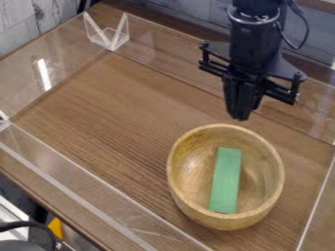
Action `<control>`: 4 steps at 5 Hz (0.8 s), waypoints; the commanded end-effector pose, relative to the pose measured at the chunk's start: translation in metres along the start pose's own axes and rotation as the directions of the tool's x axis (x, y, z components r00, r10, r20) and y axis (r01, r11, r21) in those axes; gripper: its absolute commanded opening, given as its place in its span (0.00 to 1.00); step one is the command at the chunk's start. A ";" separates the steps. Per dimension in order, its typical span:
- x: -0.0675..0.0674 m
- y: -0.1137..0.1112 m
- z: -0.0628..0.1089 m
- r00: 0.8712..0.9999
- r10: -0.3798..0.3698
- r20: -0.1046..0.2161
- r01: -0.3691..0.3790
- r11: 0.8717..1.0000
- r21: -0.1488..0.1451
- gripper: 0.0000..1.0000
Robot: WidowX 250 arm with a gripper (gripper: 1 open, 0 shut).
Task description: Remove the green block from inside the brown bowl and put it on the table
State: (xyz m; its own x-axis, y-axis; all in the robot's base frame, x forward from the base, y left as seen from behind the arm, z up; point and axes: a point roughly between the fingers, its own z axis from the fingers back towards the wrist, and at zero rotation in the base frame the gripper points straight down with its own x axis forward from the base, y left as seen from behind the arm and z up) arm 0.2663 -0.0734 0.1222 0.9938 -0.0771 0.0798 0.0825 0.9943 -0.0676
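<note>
pincer (240, 114) closed, empty, tips seemingly together | green block (228, 180) in brown bowl (183, 162)

Round light-tan wooden bowl (226, 187): visible grain, smooth satin finish. Flat bright-green rectangular block (229, 180): plain, matt, smooth. Brown wood-grain tabletop (118, 108): slight sheen. Clear acrylic walls (53, 59), 9 to 12 o'clock: glossy. Black gripper (241, 112): matt.

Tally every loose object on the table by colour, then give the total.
Green: 1, the green block
Tan: 1, the brown bowl holding it
Total: 2
</note>
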 end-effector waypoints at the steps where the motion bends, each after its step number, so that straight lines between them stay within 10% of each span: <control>1: 0.014 -0.001 0.009 0.998 0.035 0.060 -0.035 0.999 0.002 0.00; 2: 0.018 -0.002 0.013 0.998 -0.012 0.070 0.012 1.000 0.006 0.00; 3: 0.017 0.004 0.011 0.997 0.066 0.048 -0.065 0.998 -0.010 1.00; 4: 0.016 0.012 0.010 0.990 0.139 0.031 -0.139 0.990 -0.019 1.00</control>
State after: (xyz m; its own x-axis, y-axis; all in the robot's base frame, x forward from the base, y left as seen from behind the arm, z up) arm 0.2759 -0.0620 0.1212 0.9967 0.0564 0.0578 -0.0514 0.9951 -0.0845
